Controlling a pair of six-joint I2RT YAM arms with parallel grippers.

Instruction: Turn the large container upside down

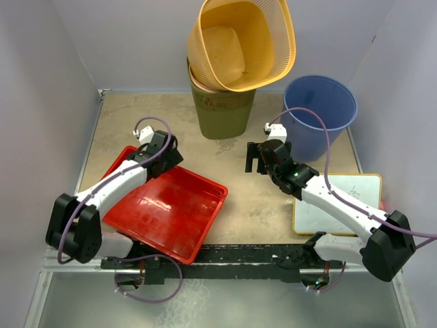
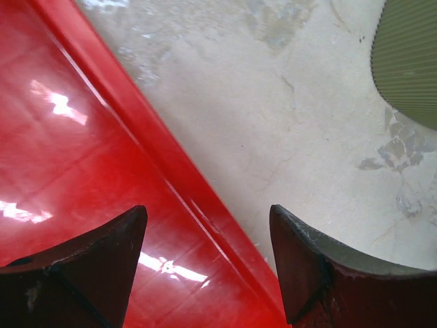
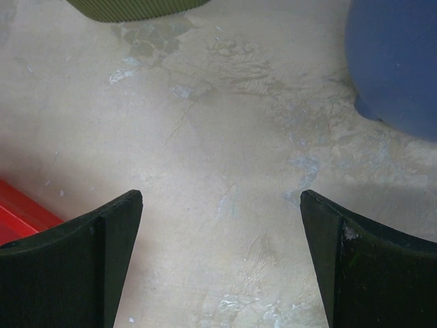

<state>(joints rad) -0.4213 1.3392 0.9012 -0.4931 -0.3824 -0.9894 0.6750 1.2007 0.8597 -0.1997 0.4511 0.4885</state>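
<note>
"Which one is the big container?"

"I take it to be the red tray [image 1: 179,205]. It lies open side up at about eight o'clock on the table [image 1: 252,198], and its near corner looks to reach past the front edge. The left gripper [image 2: 207,213] has its jaws apart, straddling the tray's far rim [image 2: 136,116], one finger inside and one outside. Neither is pinching it."

"And the other arm?"

"The right gripper [image 3: 220,197] hangs wide open over bare table near the middle, holding nothing."

"What could go wrong?"

"That rim looks thin and glossy. With a shallow bite the tray could slip out mid-flip. If it swings toward twelve o'clock it may clip the olive bin [image 1: 222,113] and tip off the orange basket [image 1: 239,41] perched on top. And lifting one side alone might just shove it off the front."
</note>
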